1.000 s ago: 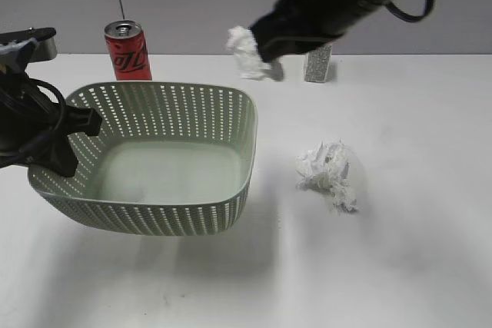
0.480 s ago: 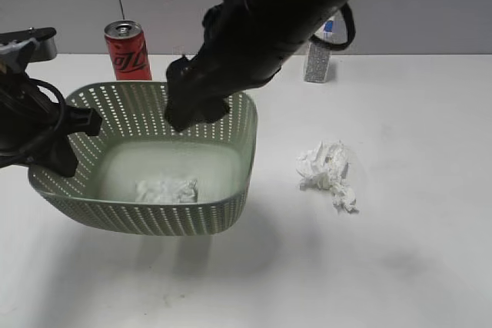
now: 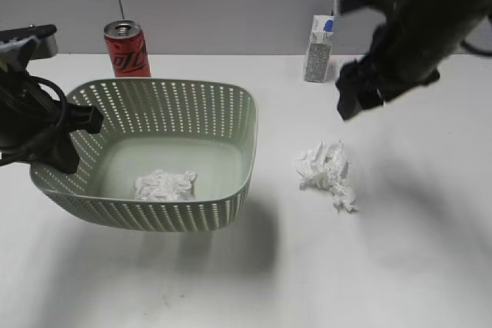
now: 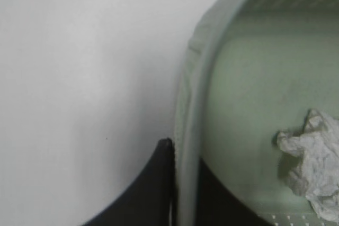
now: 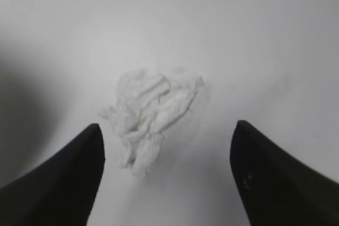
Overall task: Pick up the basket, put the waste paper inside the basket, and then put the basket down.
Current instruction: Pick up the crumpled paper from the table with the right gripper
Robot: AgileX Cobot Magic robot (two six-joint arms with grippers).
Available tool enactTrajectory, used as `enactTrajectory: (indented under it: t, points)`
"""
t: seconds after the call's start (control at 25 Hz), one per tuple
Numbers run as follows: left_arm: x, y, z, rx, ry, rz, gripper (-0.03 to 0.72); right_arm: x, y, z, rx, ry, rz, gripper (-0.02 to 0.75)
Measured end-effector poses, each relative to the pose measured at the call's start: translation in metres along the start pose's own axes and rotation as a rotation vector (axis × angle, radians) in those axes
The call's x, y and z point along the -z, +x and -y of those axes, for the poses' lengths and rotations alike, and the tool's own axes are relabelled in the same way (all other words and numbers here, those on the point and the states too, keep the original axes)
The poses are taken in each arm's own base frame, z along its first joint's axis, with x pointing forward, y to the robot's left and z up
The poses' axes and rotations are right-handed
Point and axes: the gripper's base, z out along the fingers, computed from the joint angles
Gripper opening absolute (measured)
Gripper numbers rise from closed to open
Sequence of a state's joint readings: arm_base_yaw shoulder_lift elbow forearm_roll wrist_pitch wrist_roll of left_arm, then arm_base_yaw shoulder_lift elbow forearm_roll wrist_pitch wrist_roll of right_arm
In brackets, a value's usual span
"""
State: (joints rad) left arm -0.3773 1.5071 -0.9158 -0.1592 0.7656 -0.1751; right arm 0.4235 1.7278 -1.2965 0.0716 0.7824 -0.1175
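The sage-green basket (image 3: 207, 124) hangs tilted above the table, held by its left end. My left gripper (image 3: 73, 132) is shut on the basket's rim (image 4: 192, 130), one finger outside and one inside. One wad of waste paper (image 3: 165, 185) lies in the basket; it also shows in the left wrist view (image 4: 312, 165). A second wad (image 3: 328, 170) lies on the table right of the basket. My right gripper (image 3: 360, 96) is open and empty, raised above that wad (image 5: 151, 117), which shows between and beyond its fingers.
A red soda can (image 3: 127, 50) stands behind the basket at the back left. A small white-and-blue carton (image 3: 317, 48) stands at the back, near the right arm. The table (image 3: 415, 251) is white.
My right arm dropped the wad it carried into the basket, then swung back to the right over the wad on the table. The basket and left gripper have barely moved.
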Motion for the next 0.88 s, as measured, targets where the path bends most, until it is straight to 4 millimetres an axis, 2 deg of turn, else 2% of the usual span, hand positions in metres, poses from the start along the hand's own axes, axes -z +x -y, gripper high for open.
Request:
enactTrajectory:
  t: [0.12, 0.24, 0.52, 0.6, 0.64, 0.72, 0.8, 0.88]
  points:
    - [0.000, 0.000, 0.000, 0.000, 0.000, 0.000, -0.001, -0.052, 0.036, 0.012, -0.050, 0.006, -0.107, 0.557]
    - [0.000, 0.000, 0.000, 0.000, 0.000, 0.000, -0.001, -0.084, 0.057, 0.010, -0.083, -0.012, -0.189, 0.557]
    - [0.000, 0.000, 0.000, 0.000, 0.000, 0.001, -0.001, -0.118, 0.067, 0.006, -0.123, -0.049, -0.231, 0.551]
    - [0.000, 0.000, 0.000, 0.000, 0.000, 0.002, -0.001, -0.123, 0.070, 0.007, -0.113, -0.048, -0.245, 0.526]
    - [0.000, 0.000, 0.000, 0.000, 0.000, 0.002, -0.001, -0.123, 0.069, 0.007, -0.108, -0.045, -0.242, 0.494]
    - [0.000, 0.000, 0.000, 0.000, 0.000, 0.002, -0.001, -0.123, 0.069, 0.007, -0.096, -0.040, -0.242, 0.379]
    - [0.000, 0.000, 0.000, 0.000, 0.000, 0.002, -0.001, -0.120, 0.069, 0.007, -0.093, -0.040, -0.238, 0.172]
    - [0.000, 0.000, 0.000, 0.000, 0.000, 0.002, -0.001, -0.110, 0.065, 0.007, -0.091, -0.039, -0.214, 0.050]
